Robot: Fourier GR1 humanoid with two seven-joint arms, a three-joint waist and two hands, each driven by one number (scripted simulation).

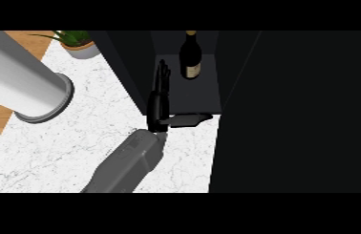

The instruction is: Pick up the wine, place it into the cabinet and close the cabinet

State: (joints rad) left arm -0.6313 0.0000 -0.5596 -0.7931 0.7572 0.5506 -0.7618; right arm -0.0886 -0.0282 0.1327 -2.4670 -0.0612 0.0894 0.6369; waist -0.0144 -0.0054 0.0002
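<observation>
Wine bottle [190, 56] stands upright inside the dark cabinet [194, 92], at the back of its floor, neck toward 12 o'clock in head view. So placing looks done; closing the cabinet is what's left.

One robot hand [161, 92] in view, forearm coming in from lower centre-left, angled toward 1 o'clock. Which arm it is can't be settled from this view alone; reads as the left by position, but that's a guess. Fingers straight, pointing to 12, thumb stuck out sideways toward 3 o'clock. Spread, holding nothing. Bottle sits at about 3 o'clock from the fingertips, near but apart, not touching.

Hand is at the cabinet's left inner edge, right by the dark panel [127, 66] running from 11 down to 5 o'clock, likely the open door or side wall, can't tell which. The next move probably turns on that: get out of the opening, get behind the door, swing it shut.

White marbled bench [78, 142] below. Grey cylinder [28, 85] at 9 o'clock, potted plant [76, 42] at 11. Other hand not visible.
</observation>
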